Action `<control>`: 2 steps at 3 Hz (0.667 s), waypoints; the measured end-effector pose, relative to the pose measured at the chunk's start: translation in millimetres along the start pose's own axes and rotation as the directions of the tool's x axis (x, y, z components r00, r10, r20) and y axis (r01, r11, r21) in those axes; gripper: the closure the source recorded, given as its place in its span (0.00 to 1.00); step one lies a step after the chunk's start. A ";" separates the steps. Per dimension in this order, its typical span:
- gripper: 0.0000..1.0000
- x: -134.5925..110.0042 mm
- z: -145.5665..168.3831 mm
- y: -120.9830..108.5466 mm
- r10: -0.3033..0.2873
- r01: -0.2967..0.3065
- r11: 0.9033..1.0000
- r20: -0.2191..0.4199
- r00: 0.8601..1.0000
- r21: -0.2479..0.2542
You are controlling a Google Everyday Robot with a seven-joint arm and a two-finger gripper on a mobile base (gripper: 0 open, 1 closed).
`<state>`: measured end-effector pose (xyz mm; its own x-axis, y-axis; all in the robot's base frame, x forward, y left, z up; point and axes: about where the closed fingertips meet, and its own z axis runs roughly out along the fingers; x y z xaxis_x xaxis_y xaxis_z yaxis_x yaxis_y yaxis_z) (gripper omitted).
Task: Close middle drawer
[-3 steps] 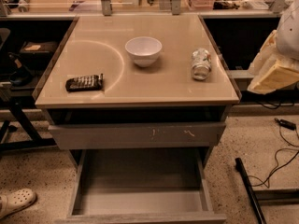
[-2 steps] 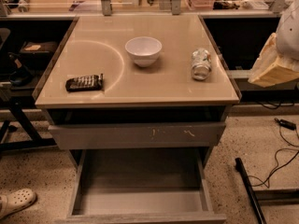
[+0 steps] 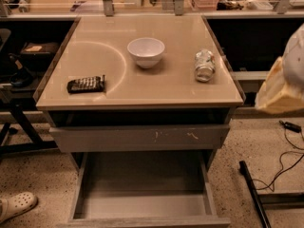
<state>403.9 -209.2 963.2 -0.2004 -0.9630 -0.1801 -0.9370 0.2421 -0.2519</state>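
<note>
The middle drawer [image 3: 142, 221] is pulled far out at the bottom of the camera view. Its deep grey tray [image 3: 142, 184] looks empty, and its plain front runs along the lower edge. Above it is the grey drawer front with pale scuff marks [image 3: 142, 137], slightly ajar under the tabletop. My gripper [image 3: 281, 90] shows as a pale, close shape at the right edge. It is beside the table's right side, well above and to the right of the open drawer, and touches nothing.
On the beige tabletop [image 3: 142, 87] stand a white bowl [image 3: 146, 51], a crushed can [image 3: 204, 65] and a black wrapped snack bar. A black table leg [image 3: 254, 194] and cables [image 3: 285, 160] lie on the floor at the right. A white shoe [image 3: 16, 205] is at the lower left.
The pale gripper shape at the right edge has shifted slightly lower. The drawers and tabletop objects have not moved.
</note>
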 end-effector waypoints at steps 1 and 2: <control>1.00 14.6 38.0 52.9 0.008 -0.012 0.994 -0.032 0.999 -0.108; 1.00 30.1 87.5 118.2 0.059 -0.065 0.965 -0.032 0.998 -0.256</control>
<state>312.2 -199.2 844.8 -0.2639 -0.9504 -0.1645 -0.9640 0.2656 0.0121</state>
